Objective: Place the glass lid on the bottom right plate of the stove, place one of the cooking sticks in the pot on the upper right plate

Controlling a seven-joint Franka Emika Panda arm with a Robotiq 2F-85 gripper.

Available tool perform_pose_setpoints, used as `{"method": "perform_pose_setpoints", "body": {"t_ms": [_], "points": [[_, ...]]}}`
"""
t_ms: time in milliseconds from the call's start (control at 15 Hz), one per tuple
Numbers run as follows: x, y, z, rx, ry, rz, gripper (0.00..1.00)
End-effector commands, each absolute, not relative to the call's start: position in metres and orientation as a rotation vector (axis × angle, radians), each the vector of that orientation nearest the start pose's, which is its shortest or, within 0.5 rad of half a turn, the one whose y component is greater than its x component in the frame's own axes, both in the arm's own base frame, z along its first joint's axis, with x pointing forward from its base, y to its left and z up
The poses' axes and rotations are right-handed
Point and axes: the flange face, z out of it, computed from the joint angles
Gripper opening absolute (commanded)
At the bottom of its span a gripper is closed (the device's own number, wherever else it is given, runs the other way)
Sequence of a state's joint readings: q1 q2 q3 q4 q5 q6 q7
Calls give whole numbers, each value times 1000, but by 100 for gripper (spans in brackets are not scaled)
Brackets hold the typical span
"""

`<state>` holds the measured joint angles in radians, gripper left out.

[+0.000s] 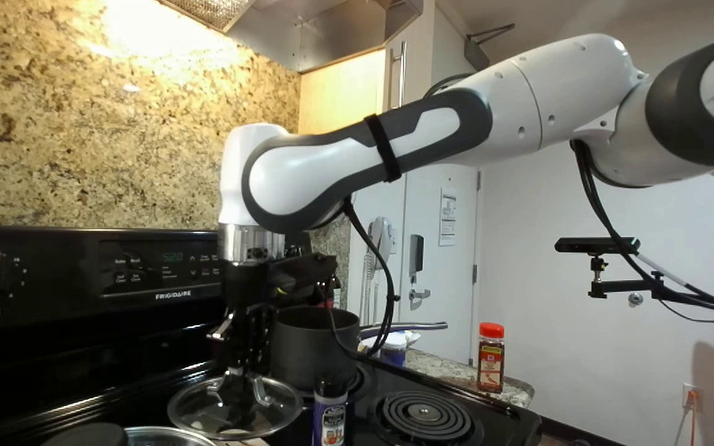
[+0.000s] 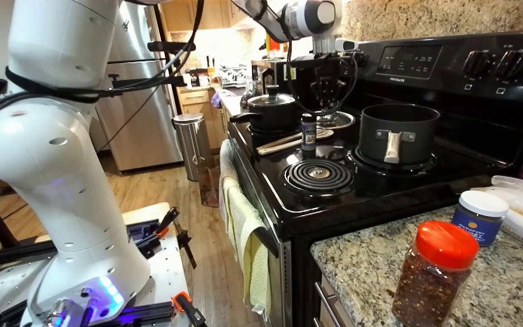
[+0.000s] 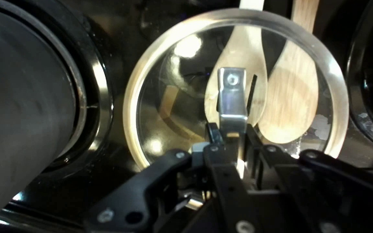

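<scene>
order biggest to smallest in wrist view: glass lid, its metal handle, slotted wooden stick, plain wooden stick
1. Glass lid
2. Slotted wooden stick and plain wooden stick: too close to rank, both cut off above
3. Metal handle, partly hidden

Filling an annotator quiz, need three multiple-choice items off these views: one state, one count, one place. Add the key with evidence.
1. What state is the metal-handled pot in?
A. Tipped on its side
B. Covered
C. Upright and uncovered

2. How many wooden utensils does the wrist view show partly through the glass lid?
A. Two
B. Four
C. Five

3. Where does the white-lidded jar stand?
A. Inside the metal-handled pot
B. On the countertop
C. On the glass lid

Key:
1: C, as its open rim and inside show in both exterior views.
2: A, as two of them show side by side through the glass, one with a dark slot.
3: B, as an exterior view shows it standing on the speckled granite.
</scene>
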<state>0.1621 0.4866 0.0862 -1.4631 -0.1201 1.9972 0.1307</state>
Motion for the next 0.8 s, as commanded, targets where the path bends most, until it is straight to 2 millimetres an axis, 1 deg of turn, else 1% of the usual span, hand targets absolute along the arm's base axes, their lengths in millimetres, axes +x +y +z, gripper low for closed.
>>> {"method": "perform_pose_setpoints", "body": {"t_ms": [0,200,333,533,733], "points": [[678,158,455,-3203,-317,-172,12],[675,160,490,-3209,-327,-239,12],[669,159,514,-3215,-325,-274,12],[654,151,542,-3214,-306,-299,12],[636,137,563,-3198,-262,-332,12]]}}
